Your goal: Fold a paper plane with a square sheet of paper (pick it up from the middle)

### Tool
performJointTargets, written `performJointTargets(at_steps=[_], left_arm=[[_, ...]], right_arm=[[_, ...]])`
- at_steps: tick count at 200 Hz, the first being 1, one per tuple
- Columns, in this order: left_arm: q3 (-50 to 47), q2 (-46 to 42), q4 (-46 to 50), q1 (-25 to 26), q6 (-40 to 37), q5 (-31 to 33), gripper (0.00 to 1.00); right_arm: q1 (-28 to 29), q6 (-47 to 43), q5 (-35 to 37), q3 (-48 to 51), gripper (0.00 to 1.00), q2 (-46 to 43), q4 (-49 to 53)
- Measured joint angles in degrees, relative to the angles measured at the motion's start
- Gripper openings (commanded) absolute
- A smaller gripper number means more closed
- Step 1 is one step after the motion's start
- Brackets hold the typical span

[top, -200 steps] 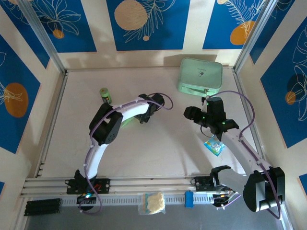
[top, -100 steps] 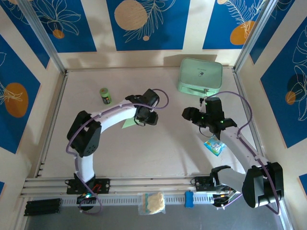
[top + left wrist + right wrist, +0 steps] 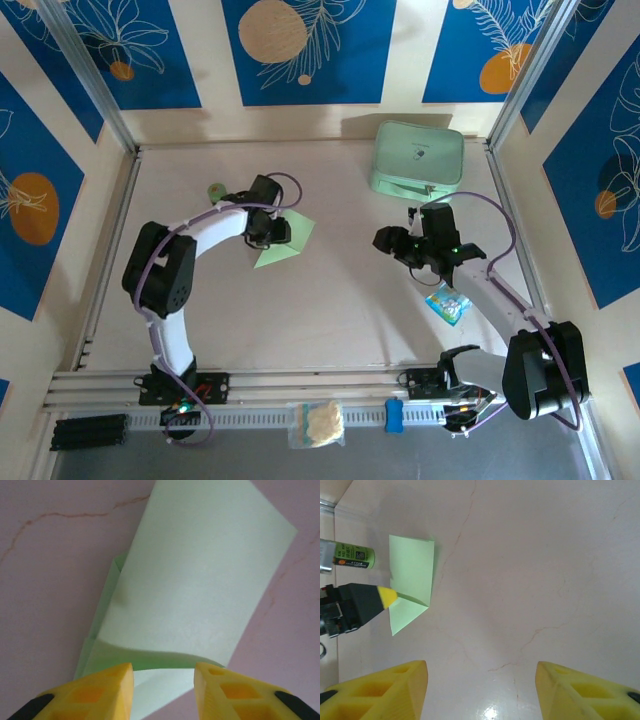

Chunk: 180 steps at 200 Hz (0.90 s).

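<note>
The square sheet of paper (image 3: 290, 244) is pale green and lies left of the table's middle, folded over, with one flap curling up off the table (image 3: 200, 580). It is not in the shape of a paper plane. My left gripper (image 3: 280, 232) sits low at the sheet's left edge. Its yellow fingers stand apart, and the paper's edge passes between them (image 3: 164, 690) without being pinched. In the right wrist view one yellow fingertip (image 3: 386, 596) touches the sheet (image 3: 412, 570) at its crease. My right gripper (image 3: 381, 240) hovers open to the right of the sheet, over bare table (image 3: 481, 690).
A small green bottle (image 3: 216, 193) stands behind the left gripper, close to it (image 3: 354, 557). A mint-green case (image 3: 418, 158) lies at the back right. A blue packet (image 3: 447, 304) lies under the right arm. A bag (image 3: 318, 422) and a blue block (image 3: 394, 415) rest on the front rail.
The left arm has turned at the wrist, uncovering the folded sheet, and its jaws have opened a little. The right gripper has drifted slightly left.
</note>
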State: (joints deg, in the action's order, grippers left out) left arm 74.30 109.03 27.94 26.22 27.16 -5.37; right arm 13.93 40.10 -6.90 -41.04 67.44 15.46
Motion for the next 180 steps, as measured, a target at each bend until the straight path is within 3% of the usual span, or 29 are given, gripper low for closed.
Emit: performJointTargets(at_steps=[98,134,180], left_arm=[[1.18,4.31,-0.9,0.48,-0.55,-4.33,0.38],[-0.5,3.72,-3.3,4.72,1.86,-8.0,0.39],[-4.09,2.32,-8.55,10.29,10.27,-14.03,0.41]], right_arm=[[0.83,0.22,0.0,-0.52,0.59,2.78,0.02],[2.27,1.55,0.0,-0.57,0.57,4.87,-0.44],[4.9,6.1,0.0,-0.57,0.55,7.8,-2.45]])
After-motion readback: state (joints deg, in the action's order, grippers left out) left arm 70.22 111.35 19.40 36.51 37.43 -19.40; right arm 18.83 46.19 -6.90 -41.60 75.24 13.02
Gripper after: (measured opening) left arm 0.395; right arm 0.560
